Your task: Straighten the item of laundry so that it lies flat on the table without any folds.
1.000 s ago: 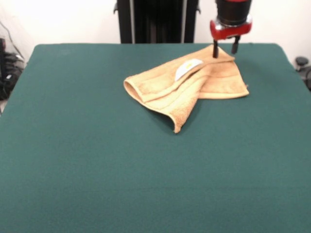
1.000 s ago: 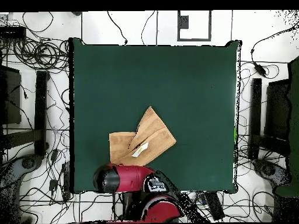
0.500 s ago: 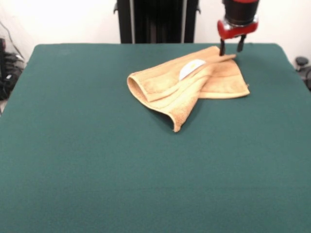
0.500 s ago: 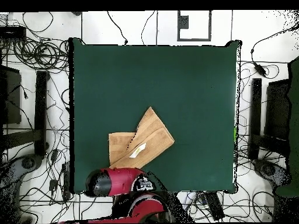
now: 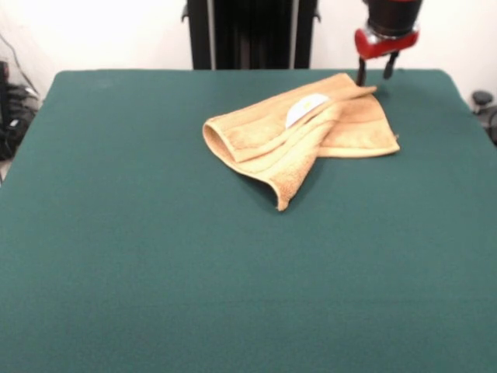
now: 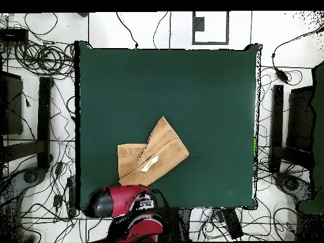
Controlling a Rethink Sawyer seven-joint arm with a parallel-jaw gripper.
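From the front, the red and black gripper [image 5: 374, 75] hangs just above the far right corner of the towel, with its two thin black fingers [image 5: 361, 74] a little apart and nothing between them. They do not seem to touch the cloth. The small orange-tan terry hand towel [image 5: 299, 134] lies on the far half of the big dark green felt table [image 5: 233, 264], a bit right of the middle. It is not flat: one part is folded over the other, one end is rolled into a soft loop, and a point of cloth sticks out toward the near side. A small white label [image 5: 301, 109] shows on top of the fold. Behind the table is a white wall and a black stand [image 5: 248, 33]. Only the red end of the arm shows, coming straight down from the top. From above, the towel [image 6: 153, 155] sits near the bottom edge of the green table [image 6: 190, 88] (left of the middle here), and the white label [image 6: 149, 166] is a tiny streak on it. The red and black arm [image 6: 123, 202] is bunched up at the table's bottom edge, just below the towel, and it hides the gripper. Many black cables [image 6: 38, 57] lie on the pale floor all around.
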